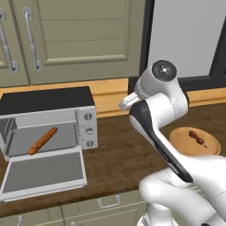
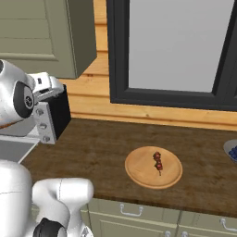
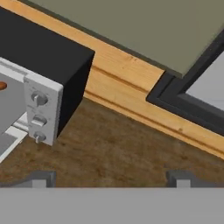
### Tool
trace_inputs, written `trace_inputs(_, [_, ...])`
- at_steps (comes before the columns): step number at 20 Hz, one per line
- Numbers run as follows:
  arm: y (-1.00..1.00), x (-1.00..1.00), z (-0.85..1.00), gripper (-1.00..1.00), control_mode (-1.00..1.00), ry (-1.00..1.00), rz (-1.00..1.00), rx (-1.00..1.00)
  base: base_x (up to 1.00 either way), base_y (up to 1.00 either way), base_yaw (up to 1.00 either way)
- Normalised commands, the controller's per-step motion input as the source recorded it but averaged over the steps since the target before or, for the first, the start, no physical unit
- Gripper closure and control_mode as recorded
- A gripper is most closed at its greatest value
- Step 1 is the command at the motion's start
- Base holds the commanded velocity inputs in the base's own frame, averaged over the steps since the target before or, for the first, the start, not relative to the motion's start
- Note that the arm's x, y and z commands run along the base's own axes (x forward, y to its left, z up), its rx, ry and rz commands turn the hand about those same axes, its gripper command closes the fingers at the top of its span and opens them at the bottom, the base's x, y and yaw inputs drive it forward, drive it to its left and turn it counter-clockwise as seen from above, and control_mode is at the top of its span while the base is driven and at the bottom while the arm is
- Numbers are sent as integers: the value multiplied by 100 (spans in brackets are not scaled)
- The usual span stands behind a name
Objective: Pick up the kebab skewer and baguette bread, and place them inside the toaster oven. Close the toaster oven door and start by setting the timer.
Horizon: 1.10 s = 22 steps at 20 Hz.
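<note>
Left base view: baguette bread (image 1: 43, 141) diagonal.

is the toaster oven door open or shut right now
Open: the toaster oven door lies folded down flat in front of the toaster oven, baring the baguette bread inside.

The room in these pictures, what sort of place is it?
A kitchen, computer-drawn by the look of it. A toaster oven stands open on a wooden counter with a baguette inside, a kebab skewer lies on a round plate, and green cabinets hang above.
</note>
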Motion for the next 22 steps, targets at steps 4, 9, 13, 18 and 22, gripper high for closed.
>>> trace_inputs(4, [-98, -43, -22, -100, -100, 9, -11, 0, 0, 0, 0])
trace_inputs(9, [-100, -14, -39, -100, -100, 7, -3, 1, 0, 0, 0])
trace_inputs(13, [-100, -3, -44, -100, -100, 6, 0, 11, 0, 0, 0])
trace_inputs(18, [-100, 4, -33, -100, -100, 10, 0, 15, 0, 0, 0])
trace_inputs(22, [-100, 38, -17, -100, -100, 13, 0, 1, 0, 0, 0])
